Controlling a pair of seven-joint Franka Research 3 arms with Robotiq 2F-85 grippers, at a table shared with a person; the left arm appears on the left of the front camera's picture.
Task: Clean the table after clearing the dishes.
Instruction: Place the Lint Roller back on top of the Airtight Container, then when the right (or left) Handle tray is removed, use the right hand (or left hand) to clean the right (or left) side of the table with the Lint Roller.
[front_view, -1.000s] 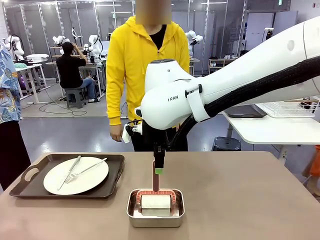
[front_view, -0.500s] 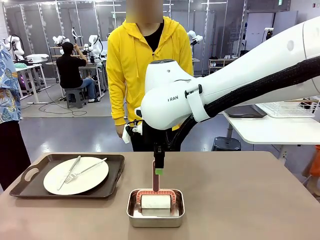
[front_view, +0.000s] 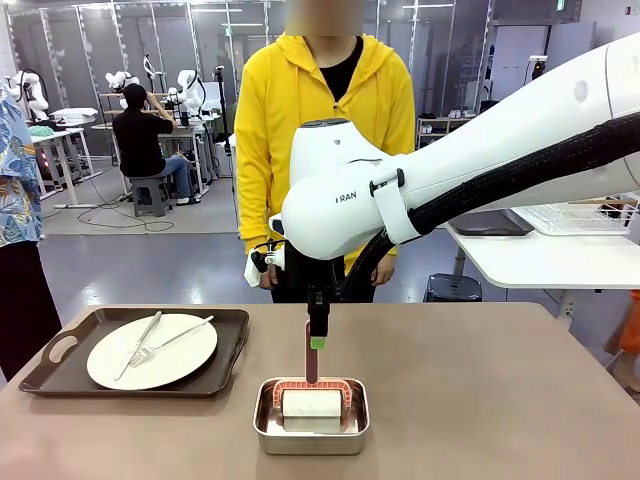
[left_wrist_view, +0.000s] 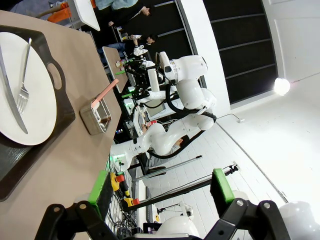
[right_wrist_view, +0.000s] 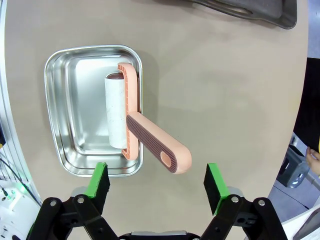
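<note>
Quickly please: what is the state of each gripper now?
Left gripper: open, holding nothing.
Right gripper: open at the pink roller handle, not closed on it.

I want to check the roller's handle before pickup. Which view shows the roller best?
The right wrist view: it looks down on the roller, with white roll, pink frame and handle all plain. The front view sees it from the side; the left wrist view shows it small and distant.
</note>
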